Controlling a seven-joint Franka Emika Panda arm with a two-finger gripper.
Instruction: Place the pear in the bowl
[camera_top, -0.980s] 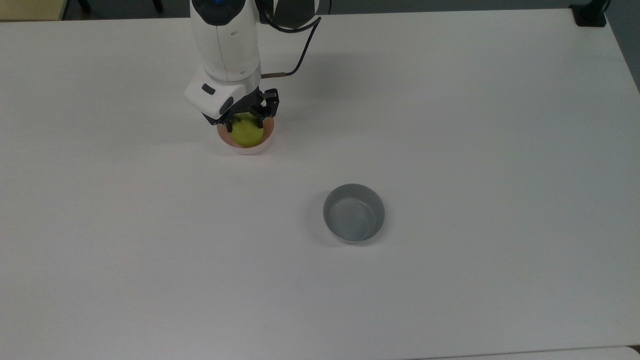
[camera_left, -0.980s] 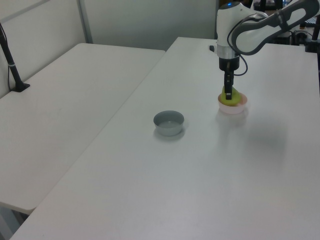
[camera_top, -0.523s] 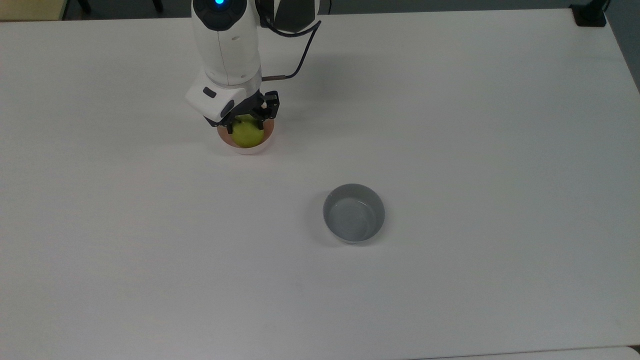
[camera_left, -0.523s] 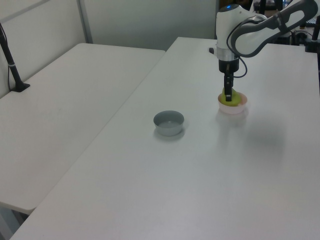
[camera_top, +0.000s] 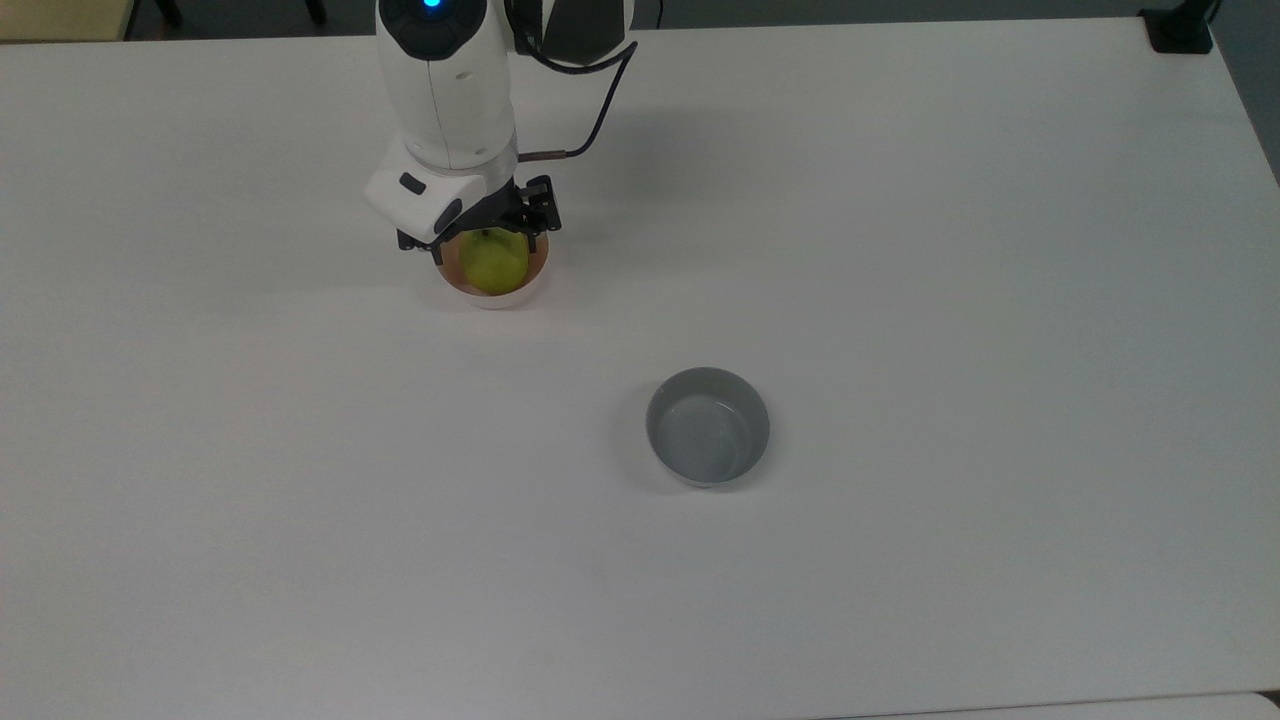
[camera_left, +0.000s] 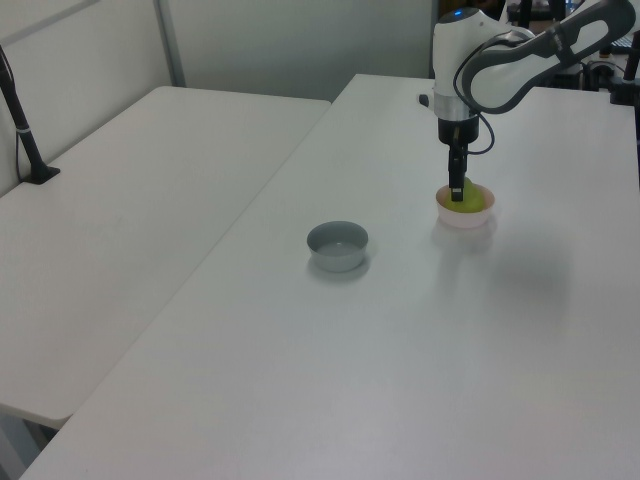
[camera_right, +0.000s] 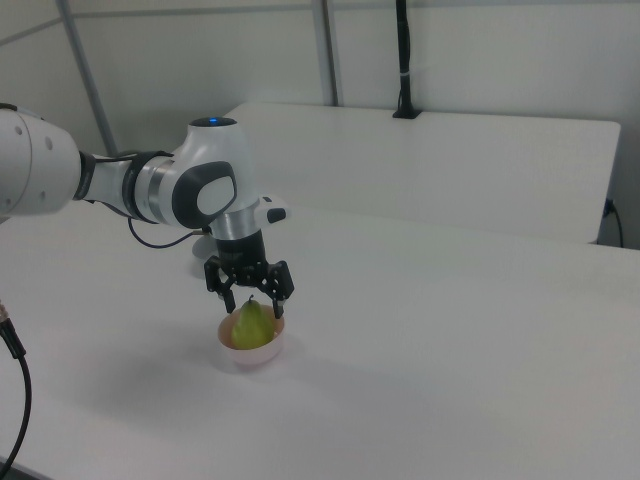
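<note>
The yellow-green pear (camera_top: 494, 264) (camera_right: 253, 325) (camera_left: 468, 202) rests upright inside the pale pink bowl (camera_top: 497, 297) (camera_right: 258, 357) (camera_left: 463, 217), stem pointing up. My gripper (camera_top: 487, 235) (camera_right: 254, 304) (camera_left: 457, 190) hangs straight over it and is open. In the right view its two black fingers are spread wide on either side of the pear's top and do not press on the fruit. The arm's white wrist hides the far rim of the bowl in the top view.
A grey bowl (camera_top: 708, 427) (camera_left: 338, 246) with nothing in it stands apart from the pink one, toward the top view's lower right. The white table (camera_top: 900, 250) stretches wide around both bowls. A second white table (camera_left: 130, 200) adjoins it on the left view's left.
The fingers have spread off the pear and the gripper has stayed at the same height. The pear now sits lower in the pink bowl with its stem showing.
</note>
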